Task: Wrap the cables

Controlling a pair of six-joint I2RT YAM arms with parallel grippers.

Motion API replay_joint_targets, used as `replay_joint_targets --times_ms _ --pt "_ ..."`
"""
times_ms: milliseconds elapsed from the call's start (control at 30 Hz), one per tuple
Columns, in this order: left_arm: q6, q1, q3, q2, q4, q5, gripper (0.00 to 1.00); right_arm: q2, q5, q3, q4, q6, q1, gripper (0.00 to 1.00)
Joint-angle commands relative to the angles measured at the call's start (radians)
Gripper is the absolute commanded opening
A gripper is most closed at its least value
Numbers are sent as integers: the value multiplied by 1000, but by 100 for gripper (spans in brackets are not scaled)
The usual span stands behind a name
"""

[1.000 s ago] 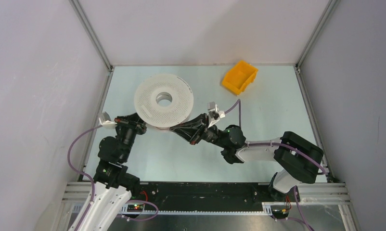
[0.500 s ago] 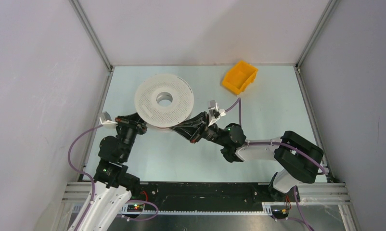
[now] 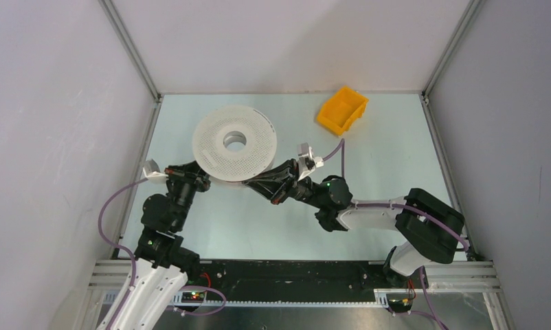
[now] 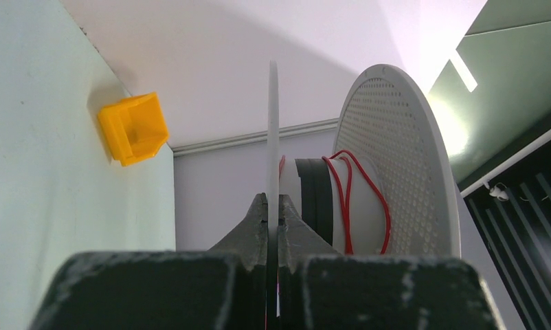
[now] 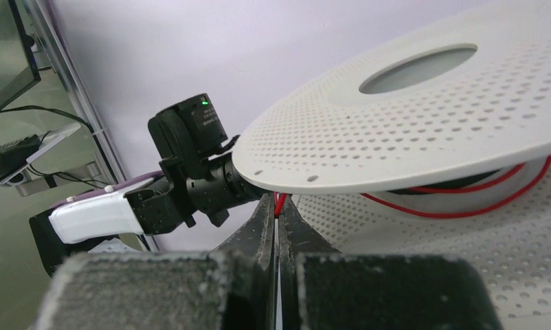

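A white perforated spool (image 3: 211, 148) is held off the table between the two arms. My left gripper (image 3: 203, 180) is shut on the thin edge of one spool flange (image 4: 273, 124), which runs edge-on between its jaws (image 4: 273, 203). Thin red cable (image 4: 346, 199) lies in loose loops around the spool's core beside a black band. My right gripper (image 3: 249, 183) reaches under the spool's near rim and is shut on a strand of the red cable right at its fingertips (image 5: 277, 201). More cable (image 5: 458, 212) loops between the two flanges (image 5: 410, 130).
An orange bin (image 3: 342, 110) sits at the table's back right and also shows in the left wrist view (image 4: 132, 128). The left arm's wrist (image 5: 190, 179) is close behind the right gripper's tips. Enclosure walls and metal posts ring the table.
The right forearm has shifted very slightly to the right. Both grips are unchanged.
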Motion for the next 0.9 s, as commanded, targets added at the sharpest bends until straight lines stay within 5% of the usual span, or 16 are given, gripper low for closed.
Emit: replay_joint_targets --times_ms 0,767,867 --pt "-50 1 -11 -13 109 -10 0 -45 10 46 45 -58 8 0" --pt "-92 2 4 -8 108 -11 0 107 87 85 43 -4 -16 0" --pt "-92 2 4 -5 108 -12 0 116 88 78 43 45 -25 6"
